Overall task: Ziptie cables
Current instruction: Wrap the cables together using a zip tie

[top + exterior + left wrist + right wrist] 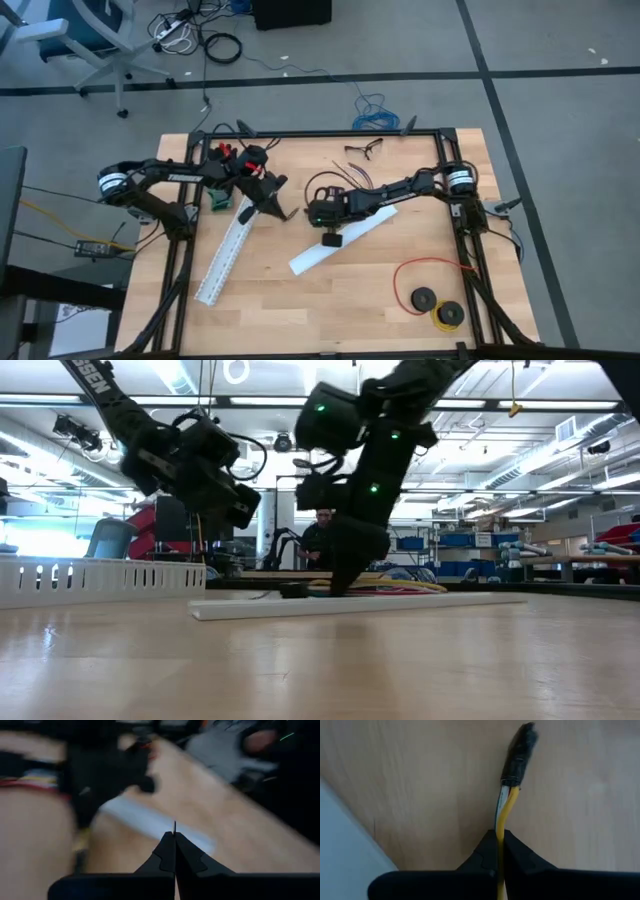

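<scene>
- Right gripper (499, 851): closed on the cables (504, 817). Yellow and pale wires run up out of the pinched fingers and end in a small dark plug (519, 751), seen against the bare wood of the bench (420, 775).
- From above, the right gripper (328, 238) sits down at the bench near its middle, beside the near end of a white plastic channel (345, 238) that lies at a slant.
- At bench level, the right arm reaches down to the surface. A low bunch of coloured wires (400, 584) lies just behind the flat white channel (350, 605).
- Left gripper (174, 842): fingers pressed together, a thin thing between them. It hangs above the bench, clear of the surface.
- From above, the left gripper (283, 213) is over the upper end of a second, slotted white channel (228, 256), left of the right gripper and apart from it.
- Near right corner of bench: a red wire loop (432, 272) with two black spools (436, 304).
- Far edge: a pair of glasses (364, 149).
</scene>
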`<state>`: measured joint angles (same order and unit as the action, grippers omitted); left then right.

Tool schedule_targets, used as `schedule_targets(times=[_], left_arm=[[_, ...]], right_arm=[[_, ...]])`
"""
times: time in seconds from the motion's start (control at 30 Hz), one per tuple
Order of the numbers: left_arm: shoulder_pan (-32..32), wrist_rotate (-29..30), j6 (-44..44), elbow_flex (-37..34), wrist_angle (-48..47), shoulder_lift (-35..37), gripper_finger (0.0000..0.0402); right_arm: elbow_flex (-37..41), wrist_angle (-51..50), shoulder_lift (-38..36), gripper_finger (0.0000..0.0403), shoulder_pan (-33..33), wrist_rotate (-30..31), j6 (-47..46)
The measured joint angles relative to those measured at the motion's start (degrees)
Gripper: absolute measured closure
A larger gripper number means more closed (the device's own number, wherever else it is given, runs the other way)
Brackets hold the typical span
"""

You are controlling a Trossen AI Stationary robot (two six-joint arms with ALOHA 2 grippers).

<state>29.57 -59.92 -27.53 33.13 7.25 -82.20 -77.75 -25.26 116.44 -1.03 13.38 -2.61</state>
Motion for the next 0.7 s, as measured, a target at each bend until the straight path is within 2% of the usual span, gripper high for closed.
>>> schedule_targets(times=[0.1,0.2,0.43,0.6,0.7], left_arm=[[0.5,8.3,-1.0,1.6,0.1,-1.1,0.0402],[0.5,12.1,-3.9,3.5,0.2,-1.9,0.0402],[0.3,14.0,-0.8,6.5,-0.1,-2.2,0.0402],[-1.4,13.4,1.8,6.6,-2.0,-2.1,0.0401],[-2.9,17.9,5.8,6.6,-1.6,-2.1,0.0401]], right_arm=[[3.9,5.5,-2.9,0.0403,0.4,-0.1,-0.1],[5.8,9.3,-4.5,0.0403,1.4,-0.6,1.2],[5.8,8.9,-4.8,0.0403,4.5,-5.1,5.1],[5.8,4.9,-5.6,0.0403,5.0,-3.3,5.5],[5.8,3.6,-6.2,0.0403,4.9,-2.2,3.5]])
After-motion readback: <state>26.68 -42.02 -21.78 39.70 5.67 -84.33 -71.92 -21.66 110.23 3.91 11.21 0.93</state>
